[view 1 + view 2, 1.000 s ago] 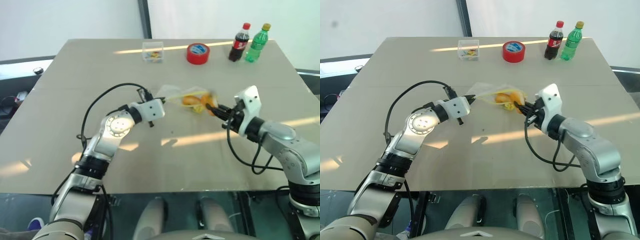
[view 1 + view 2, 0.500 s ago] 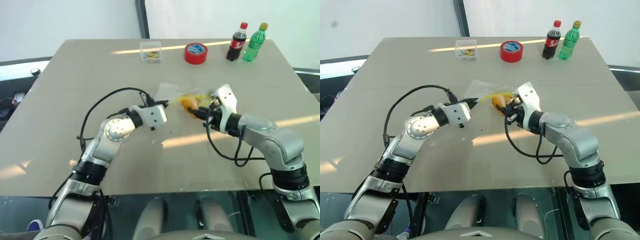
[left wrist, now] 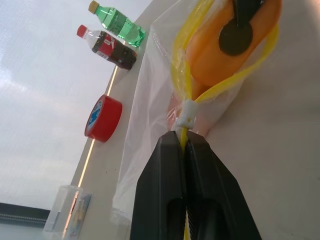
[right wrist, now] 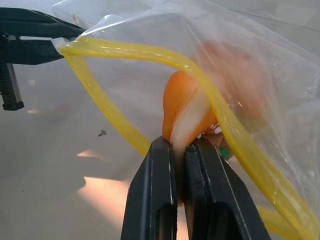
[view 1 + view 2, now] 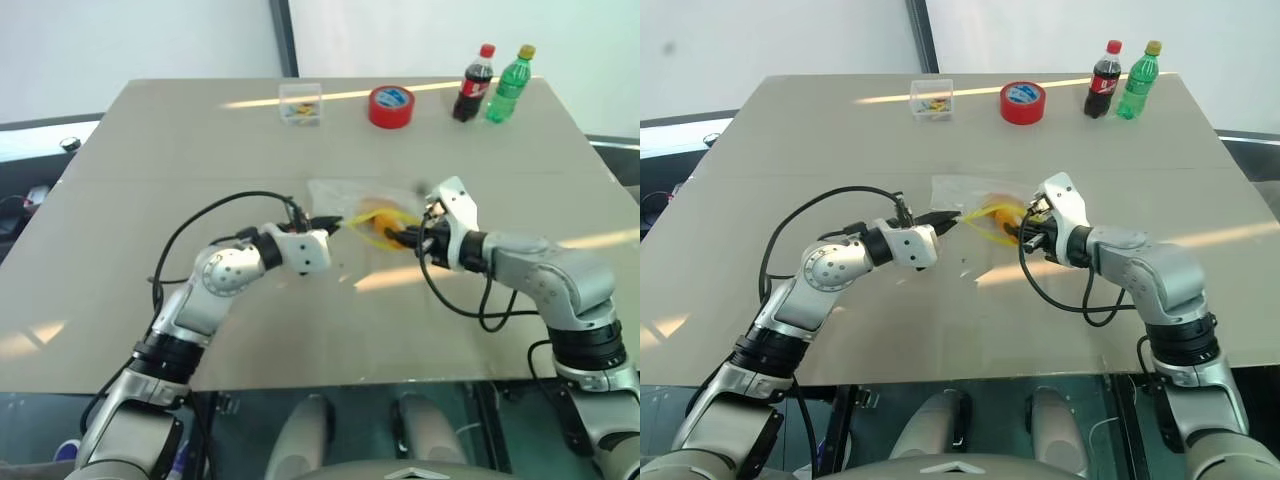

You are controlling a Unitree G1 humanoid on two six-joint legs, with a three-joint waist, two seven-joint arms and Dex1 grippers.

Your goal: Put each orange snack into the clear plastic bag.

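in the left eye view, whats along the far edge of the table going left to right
small clear box → red tape roll → cola bottle → green bottle

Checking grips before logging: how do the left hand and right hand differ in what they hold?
The left hand pinches the clear plastic bag by its yellow seal strip; the right hand grips an orange snack at the bag's mouth. Both are shut.

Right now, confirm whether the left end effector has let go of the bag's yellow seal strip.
No: the left end effector is shut on the yellow seal strip of the clear plastic bag.
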